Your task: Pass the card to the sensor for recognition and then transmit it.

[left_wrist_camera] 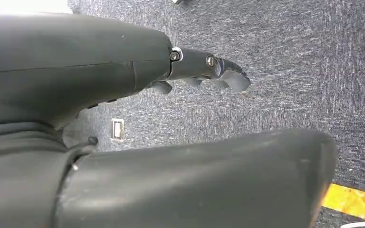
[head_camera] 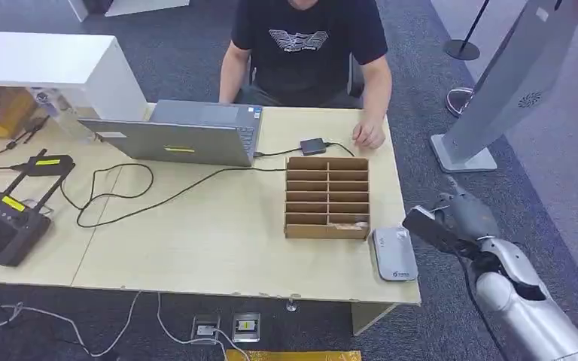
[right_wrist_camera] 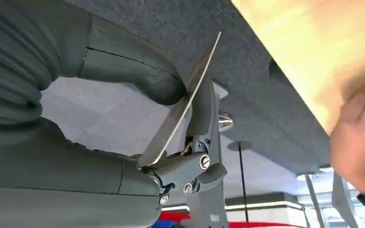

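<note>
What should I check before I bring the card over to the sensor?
1. Card held: ok. The right hand pinches the card between thumb and fingers.
2. Card position: not ok yet. The card is off the table's right edge, apart from the white sensor.
3. Sensor free: ok. Nothing lies on its top.
4. Path: ok. Nothing stands between the hand and the sensor; the cardboard organizer sits just beyond it.
5. Person: ok for now. The person's hand rests on the table's far edge, beyond the organizer.
6. Left hand: ok. It hangs over the carpet, holding nothing.
</note>
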### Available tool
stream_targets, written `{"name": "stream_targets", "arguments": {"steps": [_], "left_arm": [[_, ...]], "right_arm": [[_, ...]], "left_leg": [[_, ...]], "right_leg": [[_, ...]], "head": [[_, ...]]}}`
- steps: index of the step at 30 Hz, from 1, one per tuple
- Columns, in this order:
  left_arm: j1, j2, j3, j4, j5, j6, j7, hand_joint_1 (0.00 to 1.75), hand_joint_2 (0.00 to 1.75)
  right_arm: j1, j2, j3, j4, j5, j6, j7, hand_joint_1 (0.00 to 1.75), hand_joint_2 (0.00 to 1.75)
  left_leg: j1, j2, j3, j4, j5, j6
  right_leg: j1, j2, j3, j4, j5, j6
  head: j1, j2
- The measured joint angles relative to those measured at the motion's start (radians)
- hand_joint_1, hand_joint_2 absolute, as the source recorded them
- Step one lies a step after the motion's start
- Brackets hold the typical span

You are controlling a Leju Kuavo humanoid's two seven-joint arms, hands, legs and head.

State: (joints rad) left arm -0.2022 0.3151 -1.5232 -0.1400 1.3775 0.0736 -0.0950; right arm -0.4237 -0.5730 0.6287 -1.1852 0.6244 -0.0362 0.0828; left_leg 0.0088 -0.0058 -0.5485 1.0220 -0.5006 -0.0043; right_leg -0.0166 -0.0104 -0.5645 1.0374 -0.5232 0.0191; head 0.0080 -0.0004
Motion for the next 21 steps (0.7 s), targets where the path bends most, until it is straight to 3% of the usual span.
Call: {"name": "stream_targets", "arguments": {"steps": [16, 21], "left_arm": [[0.0, -0.001, 0.0, 0.0, 0.002, 0.0, -0.008, 0.0, 0.0], [-0.001, -0.002, 0.0, 0.0, -0.007, -0.002, -0.008, 0.0, 0.0]], "right_arm": [[-0.173, -0.022, -0.193, -0.134, 0.071, 0.142, -0.001, 1.75, 1.75], [-0.249, 0.007, -0.208, -0.168, 0.113, 0.193, 0.006, 1.75, 1.75]], "left_leg": [[0.0, 0.0, -0.001, 0.0, 0.0, 0.0], [0.001, 0.0, -0.001, 0.0, 0.0, 0.0]], "right_leg": [[0.0, 0.0, -0.001, 0.0, 0.0, 0.0], [0.001, 0.001, -0.001, 0.0, 0.0, 0.0]], "head": [[0.0, 0.0], [0.0, 0.0]]}}
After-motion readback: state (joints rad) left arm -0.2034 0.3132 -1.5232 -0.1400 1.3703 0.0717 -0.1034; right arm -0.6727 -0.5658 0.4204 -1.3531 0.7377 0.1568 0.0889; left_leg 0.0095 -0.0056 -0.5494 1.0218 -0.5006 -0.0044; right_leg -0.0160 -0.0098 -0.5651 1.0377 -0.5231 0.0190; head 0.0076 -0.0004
